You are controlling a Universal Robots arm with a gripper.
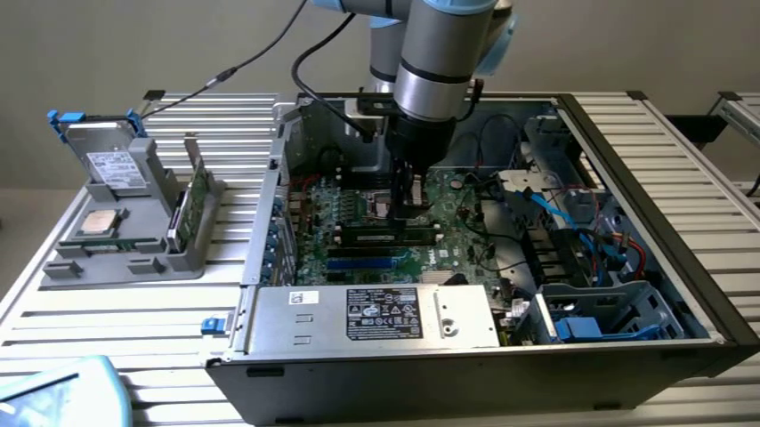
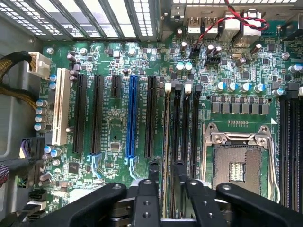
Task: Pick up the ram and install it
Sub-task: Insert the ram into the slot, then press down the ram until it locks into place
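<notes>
Wrist view: ram [image 2: 166, 127] stood edge-up in a memory slot mid-motherboard [image 2: 113, 137], just beside a black expansion slot [image 2: 151, 118]. Gripper [image 2: 166, 169] straddled it, jaws apart, gripping nothing. Risk: stick possibly not fully latched. An off-centre finger could snag its edge and tilt it.

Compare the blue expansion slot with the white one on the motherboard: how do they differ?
The blue slot is narrow; the white slot is wider. The blue slot ends in a pale-blue clip; the white slot shows none. The blue slot lies nearer the RAM slots than the white slot. Both are empty and parallel.
</notes>
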